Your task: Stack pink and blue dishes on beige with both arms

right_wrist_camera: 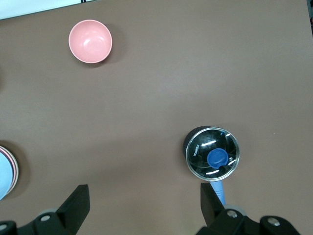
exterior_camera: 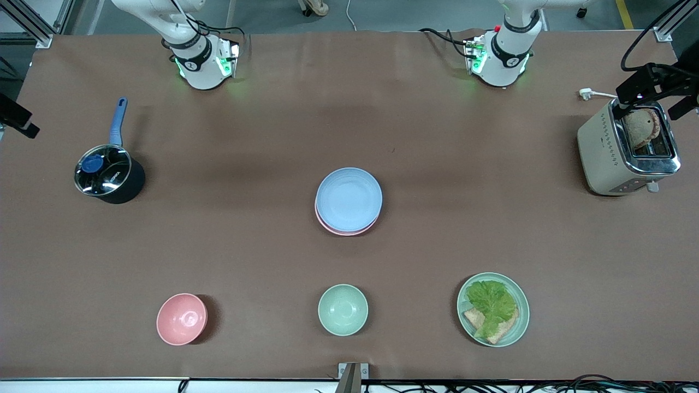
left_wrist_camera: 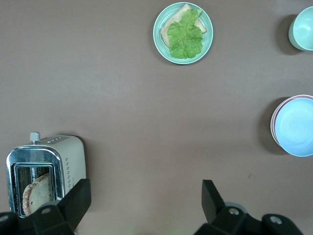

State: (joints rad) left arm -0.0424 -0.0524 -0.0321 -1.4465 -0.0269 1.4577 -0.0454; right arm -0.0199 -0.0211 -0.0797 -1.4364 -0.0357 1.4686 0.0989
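The light blue plate (exterior_camera: pixel 349 197) lies on top of the pale pink plate (exterior_camera: pixel 343 231), whose rim peeks out underneath, at the middle of the table. The beige plate's rim shows under the pink one. The same stack appears at the edge of the left wrist view, blue plate (left_wrist_camera: pixel 296 128) over pink rim (left_wrist_camera: pixel 275 115), and as a sliver (right_wrist_camera: pixel 6 175) in the right wrist view. My left gripper (left_wrist_camera: pixel 145 195) hangs open and empty over bare table beside the toaster. My right gripper (right_wrist_camera: pixel 144 196) hangs open and empty over bare table by the pot.
A toaster (exterior_camera: pixel 614 158) with bread stands at the left arm's end, a lidded pot (exterior_camera: pixel 106 174) with a blue handle at the right arm's end. Nearer the front camera sit a pink bowl (exterior_camera: pixel 181 319), a mint-green bowl (exterior_camera: pixel 342 309) and a green plate (exterior_camera: pixel 521 322) with lettuce and bread.
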